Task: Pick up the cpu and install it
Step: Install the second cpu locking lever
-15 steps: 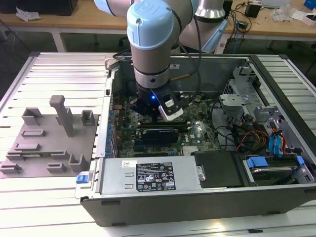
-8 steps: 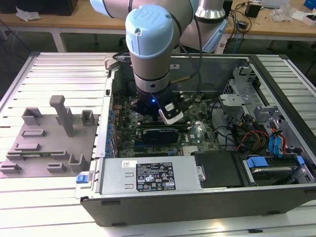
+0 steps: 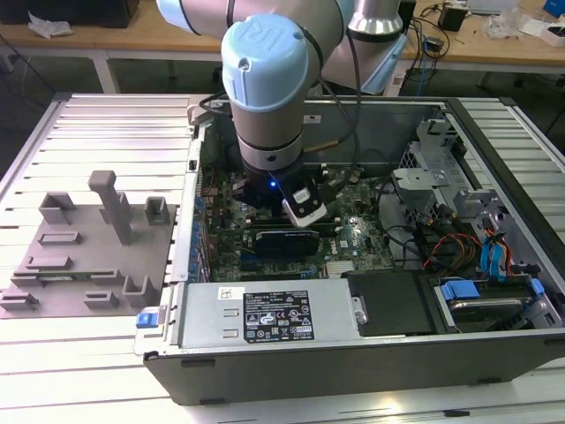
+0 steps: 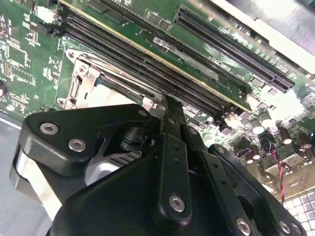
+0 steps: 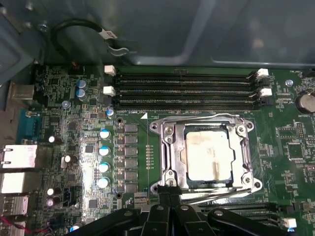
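Observation:
The cpu (image 5: 208,154), a small square chip with a pale, smudged metal top, lies flat inside the motherboard's socket, framed by the silver socket bracket (image 5: 167,147). In the first wrist view my gripper (image 5: 168,191) is shut, its black fingertips pressed together at the bracket's edge, just beside the chip and not on it. The second wrist view shows the same closed fingers (image 4: 171,110) meeting over the socket's rim (image 4: 83,81). Nothing shows between the fingers. In the exterior view my arm (image 3: 265,97) reaches down into the open computer case (image 3: 353,371).
Long black memory slots (image 5: 187,91) run beside the socket. A black expansion card (image 3: 282,240) and the grey power supply (image 3: 265,314) lie close to the arm. Cables (image 3: 441,252) and drive bays fill the exterior view's right. A grey plate with upright blocks (image 3: 88,256) sits outside the case.

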Controlling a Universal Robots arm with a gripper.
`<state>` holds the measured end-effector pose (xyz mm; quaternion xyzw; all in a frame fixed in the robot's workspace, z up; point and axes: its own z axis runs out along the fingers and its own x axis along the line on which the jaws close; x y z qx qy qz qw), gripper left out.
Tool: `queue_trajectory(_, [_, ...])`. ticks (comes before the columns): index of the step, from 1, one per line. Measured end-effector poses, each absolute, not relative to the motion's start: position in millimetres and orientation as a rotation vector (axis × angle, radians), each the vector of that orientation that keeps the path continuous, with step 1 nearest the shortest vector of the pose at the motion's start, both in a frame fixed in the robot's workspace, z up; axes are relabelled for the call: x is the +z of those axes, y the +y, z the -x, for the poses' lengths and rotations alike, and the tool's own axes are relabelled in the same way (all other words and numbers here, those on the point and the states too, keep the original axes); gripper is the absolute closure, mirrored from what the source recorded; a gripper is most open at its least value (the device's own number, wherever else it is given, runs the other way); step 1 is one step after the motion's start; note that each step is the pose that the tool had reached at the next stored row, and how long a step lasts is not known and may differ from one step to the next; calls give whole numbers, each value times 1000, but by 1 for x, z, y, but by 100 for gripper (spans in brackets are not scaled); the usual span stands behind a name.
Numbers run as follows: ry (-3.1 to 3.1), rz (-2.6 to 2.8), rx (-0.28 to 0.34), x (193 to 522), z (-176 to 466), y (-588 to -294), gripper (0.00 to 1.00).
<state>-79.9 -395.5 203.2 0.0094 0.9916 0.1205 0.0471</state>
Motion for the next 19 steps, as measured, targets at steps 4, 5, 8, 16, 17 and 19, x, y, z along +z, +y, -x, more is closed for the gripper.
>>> queue_trajectory(4, [3025,-29,369,203,80,-400,89])
queue_trajectory(5, [3024,-29,375,203,80,-401,89])
queue_trajectory(8, [3016,-29,395,201,80,-401,89])
queue_trajectory(16, [3006,-29,417,197,86,-397,89])
queue_trajectory(17, [3006,-29,417,196,87,-397,89])
queue_trajectory(19, [3006,-29,417,195,88,-397,89])
